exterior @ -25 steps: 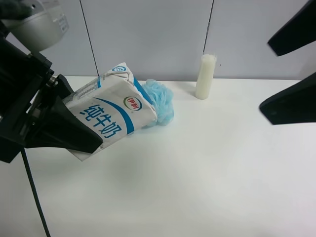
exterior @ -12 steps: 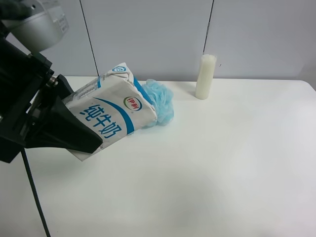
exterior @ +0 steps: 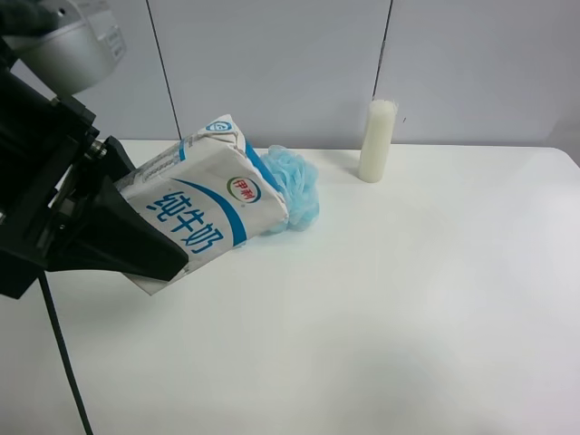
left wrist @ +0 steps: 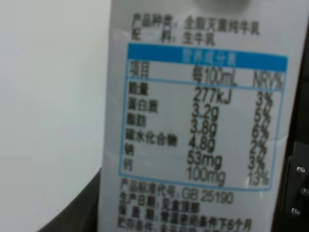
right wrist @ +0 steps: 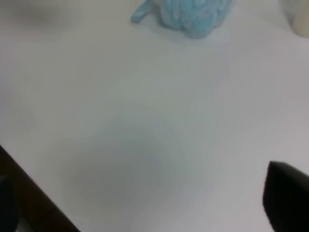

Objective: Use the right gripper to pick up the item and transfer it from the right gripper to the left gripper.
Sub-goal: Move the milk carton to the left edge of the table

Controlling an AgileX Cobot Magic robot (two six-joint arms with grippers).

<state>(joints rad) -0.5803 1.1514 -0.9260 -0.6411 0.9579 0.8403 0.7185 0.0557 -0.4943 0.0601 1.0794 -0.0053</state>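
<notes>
Closest to the high camera, at its left side, the left tool (exterior: 149, 217) is clenched on the milk carton (exterior: 213, 204), one black finger below it and one above. The left wrist view confirms whose arm this is: the carton's printed nutrition panel fills that picture, with dark tool parts at either side of it. A rounded silver-grey housing (exterior: 77, 45) sits above the wrist, and a thin black cable (exterior: 63, 362) hangs down from the arm across the white table (exterior: 408, 299). The carton is tilted, its blue-lettered face turned up toward the camera and its gabled end pointing away from the tool. Whether its lower corner touches the table cannot be told.

Just behind the carton's far end lies a fluffy light-blue bath pouf (exterior: 294, 186); the carton overlaps it in the high view, and contact between them cannot be judged. Farther back, well apart from the pouf and near the pale wall (exterior: 272, 63), a tall cream-white cylinder (exterior: 377, 140) stands upright.

Out of the high view, the right tool (right wrist: 145, 198) is released, holding nothing: its wrist camera shows bare table, two black fingers (right wrist: 287, 198) and the pouf beyond it.
</notes>
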